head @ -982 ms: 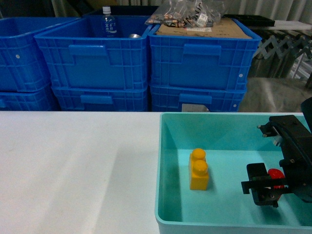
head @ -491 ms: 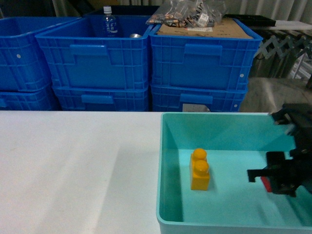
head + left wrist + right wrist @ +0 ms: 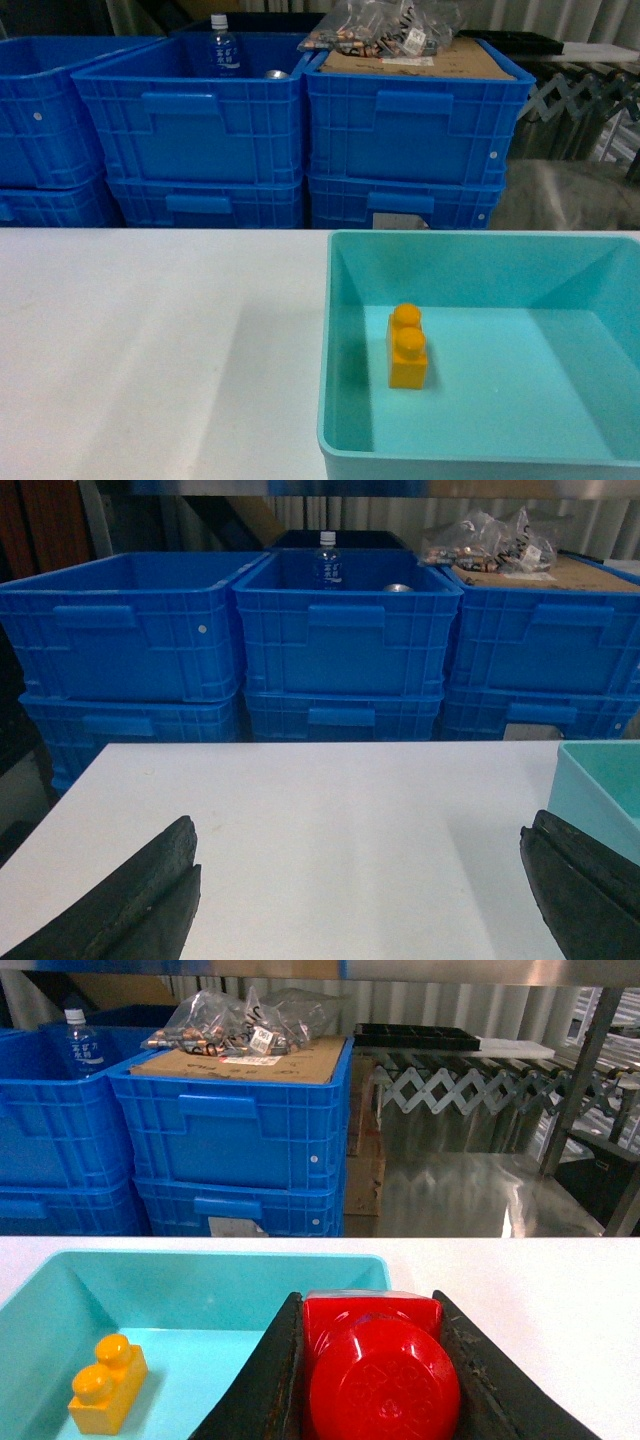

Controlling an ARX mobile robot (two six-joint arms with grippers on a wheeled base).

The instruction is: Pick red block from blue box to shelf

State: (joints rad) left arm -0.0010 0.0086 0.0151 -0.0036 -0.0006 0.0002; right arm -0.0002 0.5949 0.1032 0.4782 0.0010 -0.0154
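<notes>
On the left, the left gripper (image 3: 360, 900) shows in its own wrist view as two black fingertips (image 3: 130, 900) at the lower corners, spread wide with nothing between them, above the plain white table (image 3: 330, 820). Behind the table stand stacked dark blue ribbed plastic crates (image 3: 345, 645); one holds a clear plastic bottle (image 3: 327, 558).

Further right, the wide pale turquoise smooth-walled plastic box (image 3: 345, 300) sits on the table's right part, its right edge cut off in the head view. Inside it, near the left wall, a taller orange-yellow two-stud toy brick (image 3: 407, 347) stands upright with its long axis running front to back.

On the right, seen only from the right wrist camera, the small glossy red plastic block (image 3: 375, 1365) is pinched in the right gripper (image 3: 370, 1370), its black fingers (image 3: 262, 1380) pressed against both sides. The block's round stud faces the camera, and its lower part is cut off by the picture edge. It hangs over the right end of the turquoise box (image 3: 200, 1265), above the box's rim. Neither gripper appears in the head view. Further right in the background, a shiny steel post (image 3: 580, 1080) of a rack slants upward; little else of it can be made out.
</notes>
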